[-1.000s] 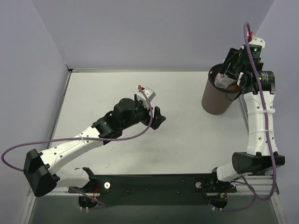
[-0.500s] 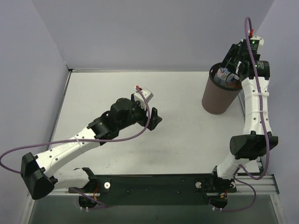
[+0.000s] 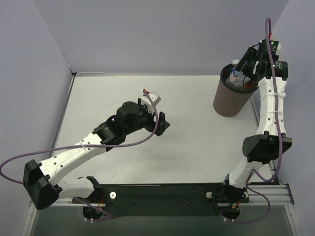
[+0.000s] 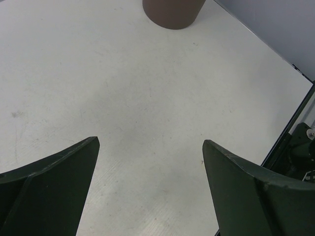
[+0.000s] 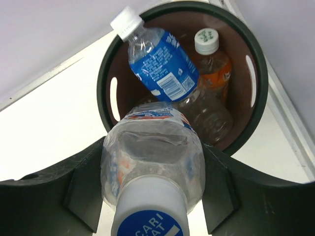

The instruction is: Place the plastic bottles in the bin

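The brown bin (image 3: 229, 101) stands at the table's far right; in the right wrist view its dark rim (image 5: 106, 64) rings the inside. Inside lie a blue-labelled bottle (image 5: 160, 64) with a white cap and an orange bottle (image 5: 214, 61). My right gripper (image 5: 152, 172) is shut on a white-blue labelled bottle (image 5: 150, 162), its blue-and-white cap toward the camera, held above the bin's near rim; it shows in the top view (image 3: 243, 76) too. My left gripper (image 3: 163, 123) hangs open and empty over mid-table, its fingers (image 4: 54, 182) wide apart.
The table's right edge and a black frame rail (image 4: 295, 147) lie near the left gripper's view. Purple-grey walls (image 3: 157, 34) close the back and sides. The bin's base (image 4: 173, 12) shows at the top of the left wrist view.
My right arm has straightened and lowered its gripper with the bottle further over the bin's top. My left arm shifted slightly back and left.
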Available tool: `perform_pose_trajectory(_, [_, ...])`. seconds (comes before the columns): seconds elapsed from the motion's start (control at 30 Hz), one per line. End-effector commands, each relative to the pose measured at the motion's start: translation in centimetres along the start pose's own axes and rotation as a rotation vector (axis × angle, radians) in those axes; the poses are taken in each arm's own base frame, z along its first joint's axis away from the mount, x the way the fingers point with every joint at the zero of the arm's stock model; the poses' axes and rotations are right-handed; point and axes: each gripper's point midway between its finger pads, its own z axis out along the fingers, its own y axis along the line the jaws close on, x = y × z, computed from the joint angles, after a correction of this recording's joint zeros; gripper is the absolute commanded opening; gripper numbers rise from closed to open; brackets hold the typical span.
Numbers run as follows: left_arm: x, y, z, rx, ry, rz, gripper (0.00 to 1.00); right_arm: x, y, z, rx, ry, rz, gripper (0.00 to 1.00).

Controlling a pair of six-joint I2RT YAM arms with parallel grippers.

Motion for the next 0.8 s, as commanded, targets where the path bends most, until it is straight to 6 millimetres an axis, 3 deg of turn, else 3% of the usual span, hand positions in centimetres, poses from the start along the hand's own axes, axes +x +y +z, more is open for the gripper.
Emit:
perform_pose_trajectory(0.0, [-2.7,-0.7,0.3,0.033,-0.074,0.001,0.97,0.4,0.0,-1.5,0.021,0.065,-0.094,0.40])
perform_pose_trajectory(0.13, [-2.5,-0.9,0.5,0.043,-0.069,-0.013,0.97,1.4,-2.6,-0.5,0.147,0.104,-0.148,0.41])
perform_pose_trajectory(0.3, [-2.3,-1.2,0.9,0.059,-0.059,-0.023,0.98,7.3,-4.6,4.4,0.157,0.326,-0.124,0.45])
perform_pose_trajectory(0.4, [-2.4,-1.3,1.1,0.066,-0.055,-0.021,0.97,8.9,-5.4,6.2,0.183,0.389,-0.136,0.51])
perform_pose_trajectory(0.43, [-2.4,-1.3,1.1,0.065,-0.052,-0.022,0.97,8.8,-5.4,6.3,0.181,0.387,-0.131,0.53])
perform_pose_trajectory(0.6, [-2.6,-1.4,1.0,0.064,-0.054,-0.020,0.97,6.4,-4.6,4.1,0.152,0.303,-0.124,0.95])
perform_pose_trajectory(0.77, [-2.6,-1.5,1.1,0.071,-0.059,-0.021,0.97,3.7,-3.2,1.4,0.094,0.215,-0.094,0.99])
